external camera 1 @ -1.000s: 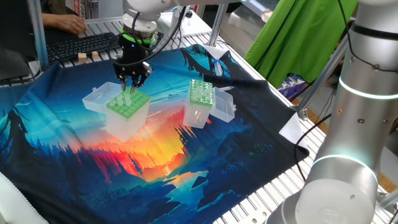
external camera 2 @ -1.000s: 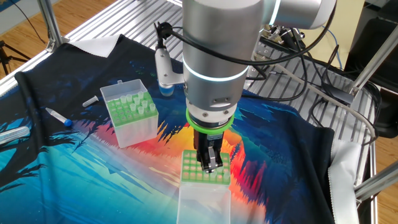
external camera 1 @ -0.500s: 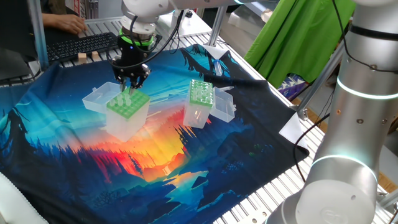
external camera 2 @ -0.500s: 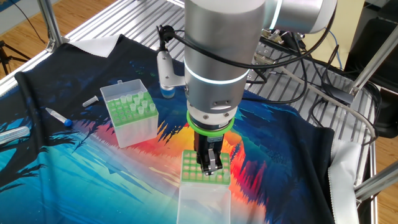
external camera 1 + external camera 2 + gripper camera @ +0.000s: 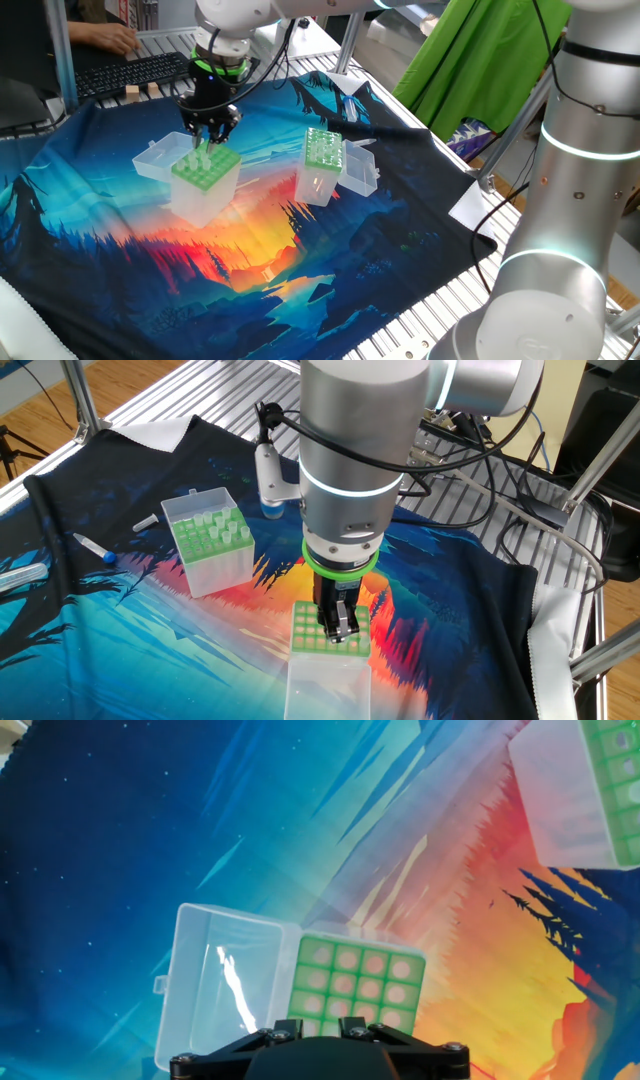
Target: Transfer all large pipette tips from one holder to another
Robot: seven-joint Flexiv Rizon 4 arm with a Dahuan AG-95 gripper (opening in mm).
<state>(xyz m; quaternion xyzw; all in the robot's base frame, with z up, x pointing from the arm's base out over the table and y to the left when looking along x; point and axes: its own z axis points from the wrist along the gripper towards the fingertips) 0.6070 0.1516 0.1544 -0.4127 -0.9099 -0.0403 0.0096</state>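
Step in hand, judged: picking large pipette tip from wide-holed holder [image 5: 205, 170].
- Tool [image 5: 208, 133] points straight down at upper left of one fixed view, fingertips just above light-green plate.
- Fingers close together. Pale upright shape between them; cannot tell whether pinching tip or bare.
- Hand view: 4x6 plate at bottom centre, clear lid flung open to its left.
- Narrower holder [image 5: 322, 150] sits right of centre, well apart. Whitish large pipette tips [image 5: 228, 532] seem to stand there.

Next move calls for a straight vertical lift until the tip clears the hole, then a carry across and alignment over a free small hole.
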